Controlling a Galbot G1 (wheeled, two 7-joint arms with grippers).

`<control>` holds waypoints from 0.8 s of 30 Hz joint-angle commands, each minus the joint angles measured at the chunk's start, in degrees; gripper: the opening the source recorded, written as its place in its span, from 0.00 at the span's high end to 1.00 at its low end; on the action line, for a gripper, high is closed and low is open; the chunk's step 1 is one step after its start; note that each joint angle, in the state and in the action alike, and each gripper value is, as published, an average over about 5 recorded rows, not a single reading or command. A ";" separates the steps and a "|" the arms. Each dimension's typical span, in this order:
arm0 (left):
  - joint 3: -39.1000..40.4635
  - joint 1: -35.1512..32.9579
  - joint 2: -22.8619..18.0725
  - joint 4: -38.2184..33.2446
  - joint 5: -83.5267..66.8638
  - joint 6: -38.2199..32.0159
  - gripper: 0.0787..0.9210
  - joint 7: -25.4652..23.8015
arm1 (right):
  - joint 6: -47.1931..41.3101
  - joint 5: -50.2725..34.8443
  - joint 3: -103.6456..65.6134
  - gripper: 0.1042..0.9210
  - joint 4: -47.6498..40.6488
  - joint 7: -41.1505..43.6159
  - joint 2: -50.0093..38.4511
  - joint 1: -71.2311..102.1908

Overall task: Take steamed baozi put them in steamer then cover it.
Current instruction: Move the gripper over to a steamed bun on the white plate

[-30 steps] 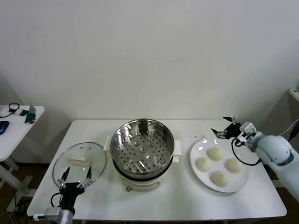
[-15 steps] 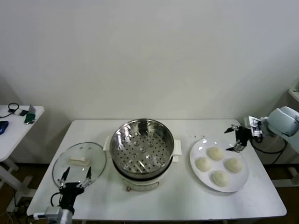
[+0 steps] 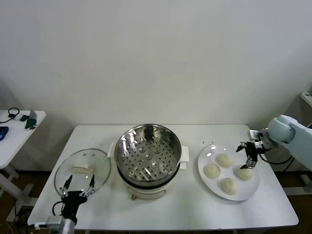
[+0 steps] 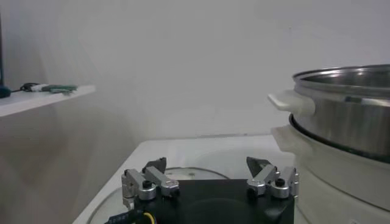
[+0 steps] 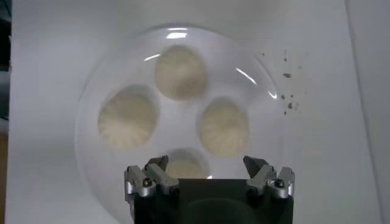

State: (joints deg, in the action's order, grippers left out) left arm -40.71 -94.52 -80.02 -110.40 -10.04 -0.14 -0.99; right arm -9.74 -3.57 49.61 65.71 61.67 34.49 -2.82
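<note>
Right claw (image 3: 248, 157) hangs spread wide over the far right part of the plate (image 3: 214, 184), right above the right-hand bun (image 3: 244, 172), nothing between the fingers. Left claw (image 3: 78, 185) is parked at the near left counter (image 3: 185, 209) edge, also spread and empty, just beside the glass lid (image 3: 83, 168).

Count: four buns, all on the plate, none in the steamer. One steamer (image 3: 147, 151), centre of counter, perforated floor bare. One lid, lying flat left of the steamer, handle up. One plate, right of the steamer.

Risks, as I judge them:
- Buns sit close together; a wide claw coming down could press into a neighbour (image 3: 224, 160) and dent or push it.
- Soft dough: too hard a squeeze deforms it; too light and it may slip out on the carry to the steamer.
- Low carry could clip the steamer rim.
- A finger catching the plate's edge could tip or slide the plate.
</note>
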 commanded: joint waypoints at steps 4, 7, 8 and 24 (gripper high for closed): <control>0.02 -0.24 -0.17 0.41 -0.01 -0.09 0.12 0.06 | 2.02 5.85 0.44 0.12 -10.69 -2.21 11.07 0.73; 0.00 -0.28 -0.10 0.50 0.00 -0.06 0.12 0.07 | 2.30 7.33 0.61 0.12 -12.67 -2.25 12.62 0.53; -0.01 -0.28 -0.08 0.49 -0.01 -0.03 0.12 0.06 | 2.20 7.50 0.67 0.12 -13.05 -2.05 12.92 0.52; 0.08 -0.22 0.18 0.50 -0.06 0.38 0.12 0.03 | 0.46 4.94 1.41 0.17 -13.75 0.00 12.84 0.61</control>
State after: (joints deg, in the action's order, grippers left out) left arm -40.67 -94.78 -79.85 -109.91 -10.15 0.18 -0.95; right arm -9.09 1.27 51.06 53.85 61.45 45.80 -2.26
